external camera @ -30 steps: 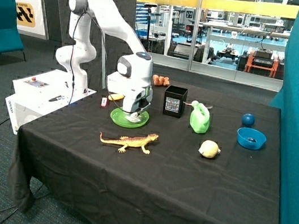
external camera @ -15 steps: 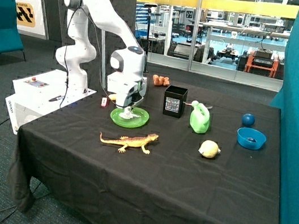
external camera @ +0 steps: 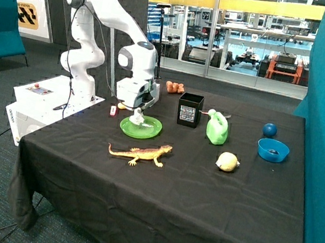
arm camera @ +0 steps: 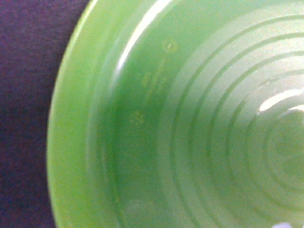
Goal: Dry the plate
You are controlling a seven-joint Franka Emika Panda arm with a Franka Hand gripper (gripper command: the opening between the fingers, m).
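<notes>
Gripper over the green plate, holding a small white wad.

Outside view: the plate [external camera: 141, 128] lies flat on the black tablecloth [external camera: 200, 196], left of centre in the frame, just above the toy lizard [external camera: 140, 152]. The gripper [external camera: 138, 115] hangs over the plate's left part, and a small white wad [external camera: 136, 119] sits pinched at its tip, touching or just above the plate; which, I cannot tell. To the right stand a black box [external camera: 189, 110] and a green watering can [external camera: 216, 128]; further right lie a yellowish lemon-like thing [external camera: 227, 162], a blue bowl [external camera: 272, 150] and a blue ball [external camera: 270, 129].

Wrist view: the plate [arm camera: 156, 118] fills nearly the whole frame, its raised rings curving toward the right edge, with dark cloth [arm camera: 28, 95] along the left side. No fingers show here.
</notes>
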